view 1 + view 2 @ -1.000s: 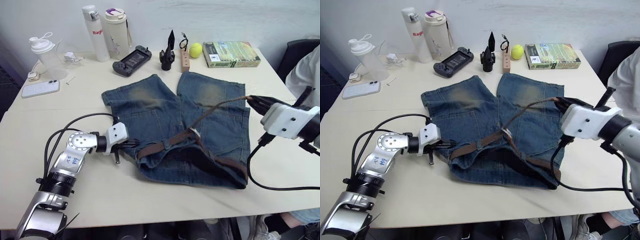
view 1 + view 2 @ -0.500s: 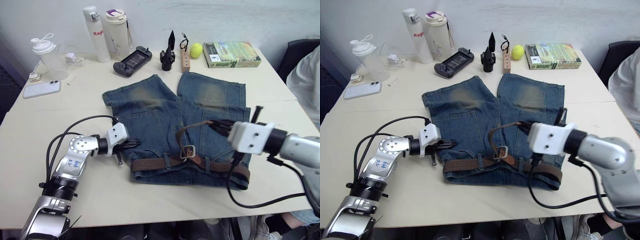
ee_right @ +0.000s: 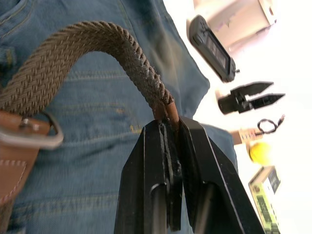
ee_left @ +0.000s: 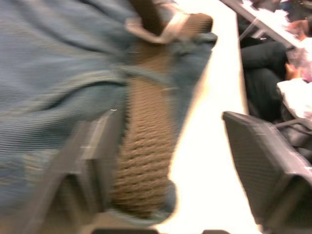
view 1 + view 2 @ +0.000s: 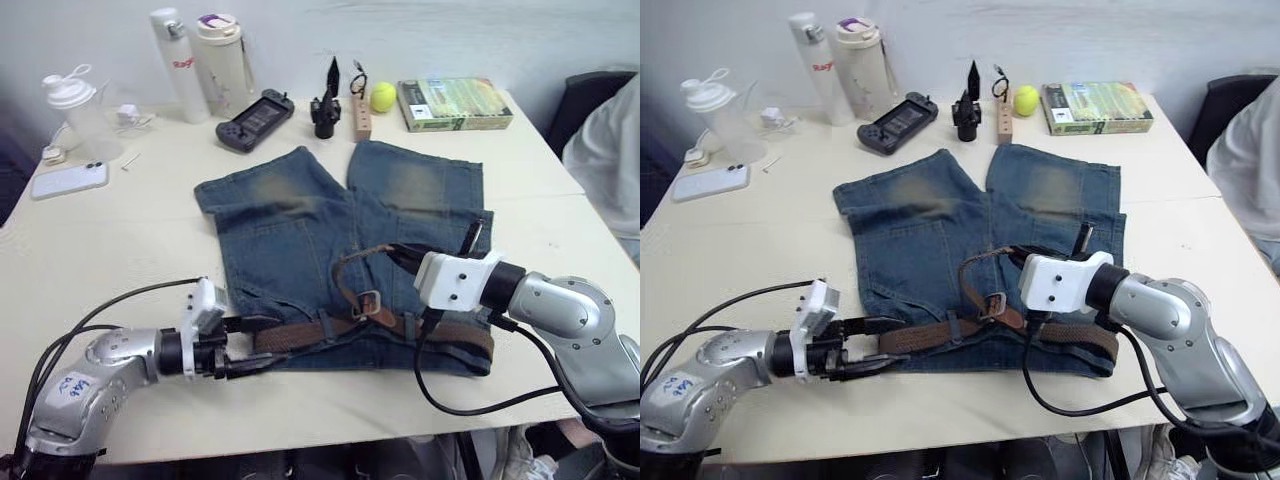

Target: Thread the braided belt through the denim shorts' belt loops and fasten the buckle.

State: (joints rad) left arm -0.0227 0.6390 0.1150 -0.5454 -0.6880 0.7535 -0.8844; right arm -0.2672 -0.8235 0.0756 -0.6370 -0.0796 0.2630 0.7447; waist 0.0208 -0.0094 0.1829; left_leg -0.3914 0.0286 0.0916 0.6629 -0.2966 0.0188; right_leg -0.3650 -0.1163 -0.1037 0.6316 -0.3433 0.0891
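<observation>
The denim shorts [image 5: 300,215] lie flat mid-table, waistband toward the front edge. The braided belt [image 5: 300,333] runs along that waistband under a belt loop [image 4: 151,75]. Its free end arches up past the buckle [image 5: 368,303], which rests on the shorts near the middle. My right gripper [image 5: 396,256] is shut on the belt's leather tip [image 3: 165,109], just above the shorts. At the waistband's left end, my left gripper [image 5: 260,345] stands open. One of its fingers [image 4: 92,161] is above the denim beside the belt, the other over bare table.
Along the back edge stand two bottles [image 5: 172,55], a shaker [image 5: 68,110], a phone [image 5: 68,180], a game controller [image 5: 248,108], a black tool [image 5: 324,100], a wooden block [image 5: 360,105], a yellow ball [image 5: 382,96] and a green box [image 5: 452,104]. A person's sleeve [image 5: 605,150] is at right.
My right gripper carried the belt tip leftward from the shorts' right edge to over the buckle, and the belt settled along the waistband. My left gripper opened and rose toward the front edge.
</observation>
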